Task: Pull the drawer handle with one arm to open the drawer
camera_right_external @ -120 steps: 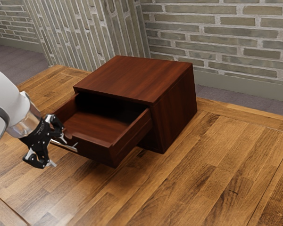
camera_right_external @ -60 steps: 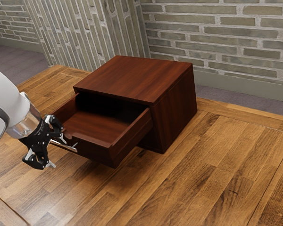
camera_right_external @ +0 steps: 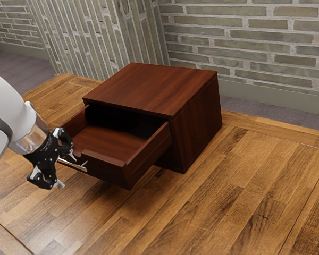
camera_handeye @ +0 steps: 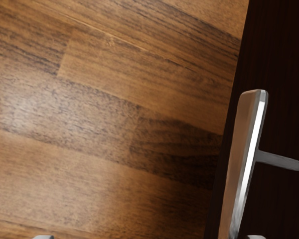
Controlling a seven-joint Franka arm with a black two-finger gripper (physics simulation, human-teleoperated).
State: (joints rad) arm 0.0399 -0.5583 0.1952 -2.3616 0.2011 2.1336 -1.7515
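Note:
A dark red-brown cabinet point(camera_right_external: 154, 87) stands on the wooden table, and its single drawer point(camera_right_external: 114, 144) is pulled well out toward the exterior view's left. A silver bar handle point(camera_right_external: 74, 164) runs along the drawer's front panel. My black gripper point(camera_right_external: 64, 169) is at that handle, open, fingers spread wide on either side of the bar's end without closing on it. From the wrist camera the handle point(camera_handeye: 246, 159) appears as a bright metal strip on a short post against the dark drawer front point(camera_handeye: 284, 74), close to one finger.
The cabinet rests on a wood-plank tabletop point(camera_right_external: 228, 202) that stretches wide to the exterior view's right and front. A brick wall point(camera_right_external: 255, 37) and a slatted panel point(camera_right_external: 95, 32) stand behind. The table's front edge point(camera_right_external: 5, 234) lies below my hand.
My hand has shifted only slightly at the handle. The drawer stays out by the same amount and the fingers remain spread.

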